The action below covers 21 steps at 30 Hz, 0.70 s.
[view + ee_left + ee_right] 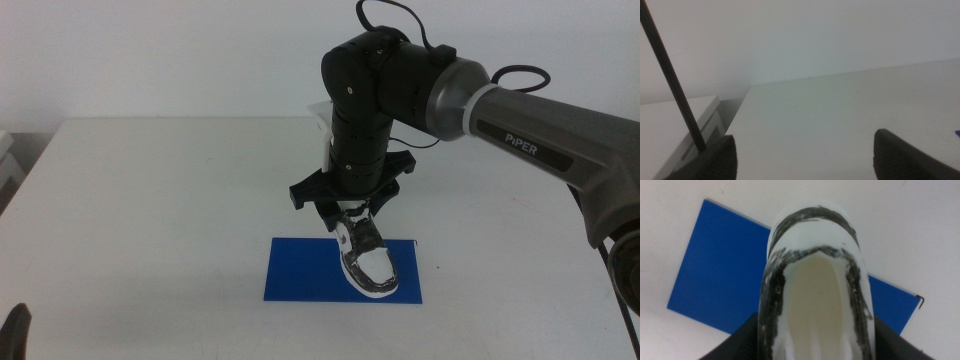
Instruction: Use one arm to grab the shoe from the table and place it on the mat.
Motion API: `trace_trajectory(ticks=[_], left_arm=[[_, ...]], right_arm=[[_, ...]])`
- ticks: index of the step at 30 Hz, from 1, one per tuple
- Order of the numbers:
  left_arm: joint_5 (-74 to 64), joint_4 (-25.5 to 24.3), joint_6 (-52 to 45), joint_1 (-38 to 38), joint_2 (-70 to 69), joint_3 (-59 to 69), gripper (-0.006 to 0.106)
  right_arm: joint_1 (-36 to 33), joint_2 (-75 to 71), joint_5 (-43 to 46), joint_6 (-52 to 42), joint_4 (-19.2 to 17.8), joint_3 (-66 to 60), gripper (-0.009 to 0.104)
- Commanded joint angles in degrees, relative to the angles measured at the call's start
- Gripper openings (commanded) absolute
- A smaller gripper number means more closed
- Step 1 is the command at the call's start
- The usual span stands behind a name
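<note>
My right arm (520, 125) reaches in from the right. Its gripper (352, 210) is shut on the heel end of the shoe (368, 258), a small white sneaker with black-grey patches. The shoe hangs tilted, toe down, over the right part of the blue mat (300, 272); its toe is at or just above the mat. In the right wrist view the shoe's cream inside (815, 295) fills the middle between the dark jaws, with the mat (715, 275) beneath. My left gripper (15, 330) waits at the bottom left corner, open and empty (805, 155).
The white table (150, 200) extends bare to the left of the mat. A small white camera is mounted on the right arm. In the left wrist view a white unit (675, 125) and a black cable (670, 80) sit past the table's edge.
</note>
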<state>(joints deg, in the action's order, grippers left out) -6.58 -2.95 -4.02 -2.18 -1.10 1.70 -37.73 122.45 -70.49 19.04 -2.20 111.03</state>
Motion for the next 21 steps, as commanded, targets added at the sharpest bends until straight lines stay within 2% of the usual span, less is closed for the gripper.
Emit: trace_trajectory(ticks=[1,6,13,18,21], left_arm=[[4.6,0.5,0.3,0.2,-0.4,0.3,0.094],[4.6,0.5,0.3,0.2,-0.4,0.3,0.094],[4.6,0.5,0.3,0.2,-0.4,0.3,0.094],[4.6,0.5,0.3,0.2,-0.4,0.3,0.094],[4.6,0.5,0.3,0.2,-0.4,0.3,0.094]], right_arm=[[0.1,-4.0,-3.3,2.4,-1.9,1.9,-0.004],[0.1,-4.0,-3.3,21.7,-2.3,1.9,-0.004],[0.1,-4.0,-3.2,58.8,-4.8,1.9,-0.004],[0.1,-4.0,-3.2,71.1,-8.3,1.9,-0.004],[0.1,-4.0,-3.2,84.3,-8.9,1.9,-0.004]])
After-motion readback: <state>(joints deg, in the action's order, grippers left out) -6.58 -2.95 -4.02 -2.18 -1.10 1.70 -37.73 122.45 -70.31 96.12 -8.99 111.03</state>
